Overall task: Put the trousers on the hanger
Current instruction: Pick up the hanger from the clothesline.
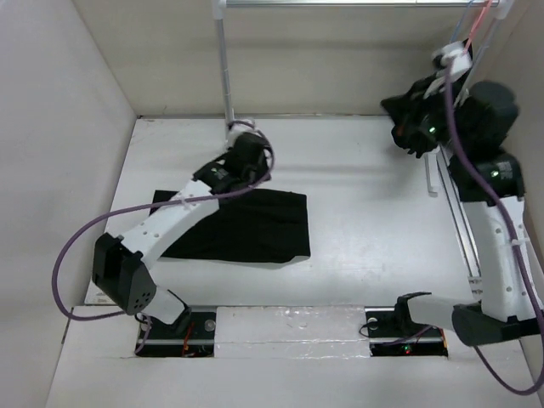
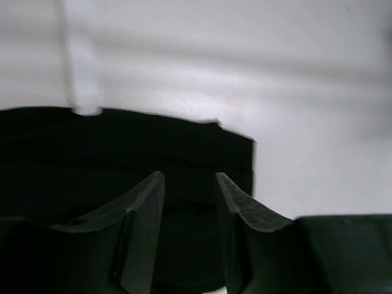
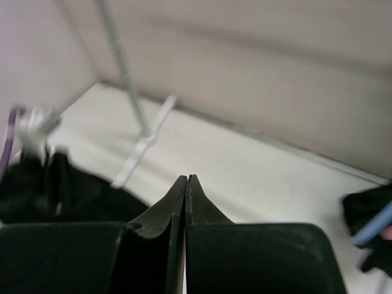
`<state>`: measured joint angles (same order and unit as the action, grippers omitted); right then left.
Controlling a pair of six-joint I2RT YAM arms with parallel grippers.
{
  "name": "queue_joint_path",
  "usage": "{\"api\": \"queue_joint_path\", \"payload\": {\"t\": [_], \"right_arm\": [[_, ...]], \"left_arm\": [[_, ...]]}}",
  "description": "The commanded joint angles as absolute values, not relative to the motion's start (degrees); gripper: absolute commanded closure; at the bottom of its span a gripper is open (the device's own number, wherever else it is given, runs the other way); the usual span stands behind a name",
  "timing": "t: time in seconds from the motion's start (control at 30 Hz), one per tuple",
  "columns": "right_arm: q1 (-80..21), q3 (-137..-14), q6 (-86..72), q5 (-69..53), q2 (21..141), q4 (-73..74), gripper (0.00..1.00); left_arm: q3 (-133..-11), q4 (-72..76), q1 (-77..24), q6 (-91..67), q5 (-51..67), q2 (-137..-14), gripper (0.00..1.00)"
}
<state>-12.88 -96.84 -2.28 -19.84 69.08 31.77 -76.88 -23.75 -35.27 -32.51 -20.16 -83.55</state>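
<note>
The black trousers (image 1: 242,225) lie folded flat on the white table, left of centre. My left gripper (image 1: 245,151) hangs over their far edge. In the left wrist view it (image 2: 190,177) is open and empty, with the black fabric (image 2: 122,153) below and ahead of it. My right gripper (image 1: 406,127) is raised at the far right, away from the trousers. In the right wrist view it (image 3: 187,177) is shut on nothing. A light-blue rod, likely the hanger (image 3: 371,231), shows at that view's right edge beside a black bunched garment (image 3: 366,208).
A metal rack pole (image 1: 224,76) stands at the back with a rail (image 1: 357,3) across the top. Thin rods and cables (image 1: 473,34) hang at the top right. A white strip (image 1: 433,174) lies at the right. Walls close the left, back and right.
</note>
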Motion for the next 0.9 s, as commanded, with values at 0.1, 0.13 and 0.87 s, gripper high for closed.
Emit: {"api": "queue_joint_path", "payload": {"t": [0.1, 0.13, 0.87], "right_arm": [[0.6, -125.2, -2.5, -13.9, 85.0, 38.8, 0.94], [1.9, -132.8, -2.0, -10.5, 89.9, 41.1, 0.87], [9.2, -132.9, -3.9, -4.4, 102.5, 42.6, 0.44]], "left_arm": [[-77.0, -20.2, -50.3, -35.0, -17.1, -84.8, 0.86], [-76.3, -18.8, -52.1, -35.0, -16.0, -84.6, 1.0], [-67.9, -16.6, -53.9, -31.7, -11.8, -77.9, 0.95]]}}
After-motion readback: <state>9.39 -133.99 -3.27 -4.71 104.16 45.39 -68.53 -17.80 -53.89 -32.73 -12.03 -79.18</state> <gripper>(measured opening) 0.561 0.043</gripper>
